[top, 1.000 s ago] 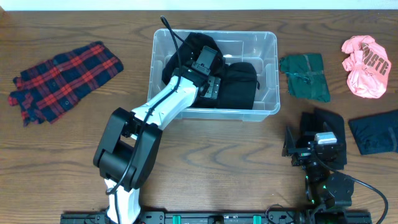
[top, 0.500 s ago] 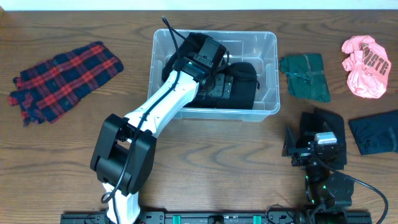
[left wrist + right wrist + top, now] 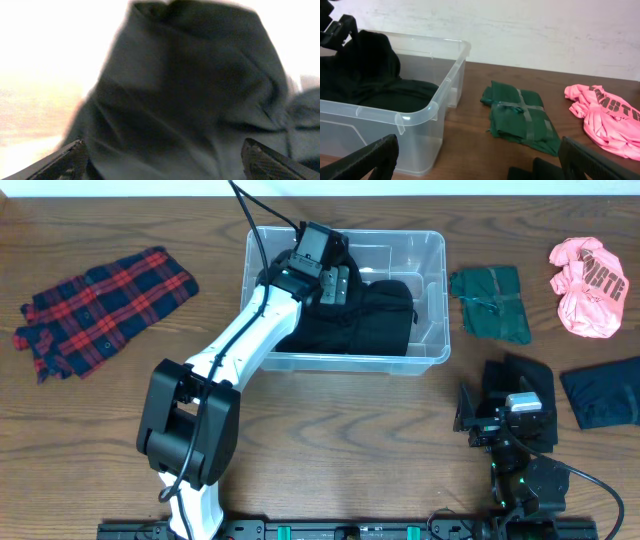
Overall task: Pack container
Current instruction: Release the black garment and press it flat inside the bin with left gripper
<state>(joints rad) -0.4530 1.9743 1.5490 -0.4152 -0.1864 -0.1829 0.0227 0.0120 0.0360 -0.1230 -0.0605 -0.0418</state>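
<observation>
Table (image 3: 90,440): dark brown wood, grain running along its length.
Wall (image 3: 545,35): white, roughly painted, rising at the table's far edge.
Light: bright, even, soft shadows.

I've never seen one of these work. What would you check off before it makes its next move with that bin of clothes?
1. Left end effector open: ok, spread wide.
2. Black clothes free of it: cannot tell.
3. Room left in bin: ok, right end bare.
4. Right end effector open, empty: ok.
5. Everything packed: not ok; green garment, pink shirt and plaid shirt lie on the table.
</observation>
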